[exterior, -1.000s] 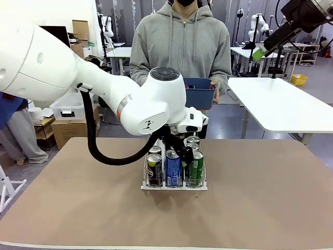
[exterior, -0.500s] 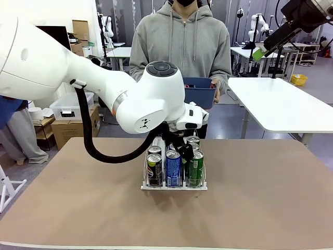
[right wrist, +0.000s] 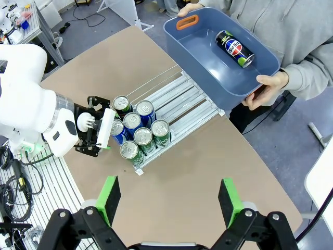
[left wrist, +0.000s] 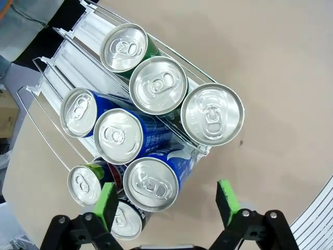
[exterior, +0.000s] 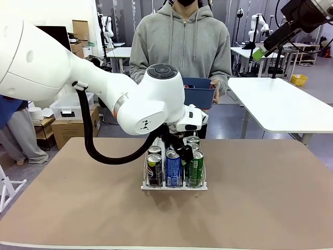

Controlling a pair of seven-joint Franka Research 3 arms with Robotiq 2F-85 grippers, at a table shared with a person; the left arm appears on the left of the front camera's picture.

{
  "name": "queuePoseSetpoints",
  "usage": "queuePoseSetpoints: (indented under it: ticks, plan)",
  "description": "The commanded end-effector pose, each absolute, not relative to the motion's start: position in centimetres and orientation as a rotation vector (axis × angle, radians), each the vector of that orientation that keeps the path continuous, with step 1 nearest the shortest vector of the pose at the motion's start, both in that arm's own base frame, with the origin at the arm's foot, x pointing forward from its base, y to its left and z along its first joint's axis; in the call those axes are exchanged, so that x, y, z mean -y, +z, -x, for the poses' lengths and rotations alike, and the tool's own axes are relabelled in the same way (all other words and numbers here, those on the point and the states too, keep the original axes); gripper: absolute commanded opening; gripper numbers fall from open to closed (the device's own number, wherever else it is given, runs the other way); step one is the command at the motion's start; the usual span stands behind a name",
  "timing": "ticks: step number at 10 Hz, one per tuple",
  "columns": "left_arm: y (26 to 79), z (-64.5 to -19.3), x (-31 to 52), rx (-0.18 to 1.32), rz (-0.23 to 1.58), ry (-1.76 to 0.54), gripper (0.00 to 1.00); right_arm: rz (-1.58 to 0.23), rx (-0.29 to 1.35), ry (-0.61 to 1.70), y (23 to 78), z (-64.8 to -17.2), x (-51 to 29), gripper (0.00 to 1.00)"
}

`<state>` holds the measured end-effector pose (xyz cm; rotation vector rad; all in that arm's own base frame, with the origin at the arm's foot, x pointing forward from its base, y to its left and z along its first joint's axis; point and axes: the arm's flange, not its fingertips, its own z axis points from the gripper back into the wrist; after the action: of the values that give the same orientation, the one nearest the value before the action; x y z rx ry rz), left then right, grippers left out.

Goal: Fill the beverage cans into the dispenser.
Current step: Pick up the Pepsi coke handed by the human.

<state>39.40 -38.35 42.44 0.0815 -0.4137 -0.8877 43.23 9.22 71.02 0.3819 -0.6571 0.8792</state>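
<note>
**Open pincer low over a crowded front row**

Take the robot's edge as 6 o'clock and the person (exterior: 179, 44) as 12. The dispenser (exterior: 174, 185) sits mid-desk with eight cans (left wrist: 158, 85) bunched at its 6 o'clock lip. Two lanes hold three each and the 9 o'clock lane holds two. A ninth can (right wrist: 234, 48) lies on its side in the bin (right wrist: 208, 78), which the person holds just past the 12 o'clock edge.

The left pincer (left wrist: 166, 204) hangs released and empty just above the front cans, its pads (left wrist: 106, 205) astride the front blue one. The right pincer (right wrist: 169, 200) is also released and empty, high up at about 2 o'clock.

The main risk is a pad clipping a can rim. A drop or a sideways swing from this height could tip a front can or shove the light dispenser along the desk (exterior: 270, 198). Reaching for the bin means crossing the whole row, and the bulky left arm (exterior: 151, 101) blocks the front camera's sight of the rear lanes. A can set down crooked could jam against the lane wires.

The safest way out is straight up. The lanes are bare toward 12 o'clock, so there is space for more cans. The desk lies open at 3 and 9 o'clock, and its edges are well away from the dispenser except at 12, where the bin crowds the rear end.
</note>
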Motion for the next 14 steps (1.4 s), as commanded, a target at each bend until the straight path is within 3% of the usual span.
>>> queuePoseSetpoints:
  ticks: [1,3,11,14]
  plan:
    - [43.0,-39.9,37.7,0.351,-0.122,-0.891,1.00,-0.393,0.657,0.881,71.0,-43.2,-9.2,1.00]
    - [45.7,-39.3,35.1,0.334,-0.084,-0.906,1.00,-0.393,0.657,0.881,71.0,-43.2,-9.2,1.00]
    - [58.6,-37.1,21.2,0.539,0.056,-1.061,1.00,-0.393,0.657,0.881,71.0,-43.2,-9.2,1.00]
    - [63.2,-37.2,17.1,0.642,0.189,-1.027,1.00,-0.393,0.657,0.881,71.0,-43.2,-9.2,1.00]
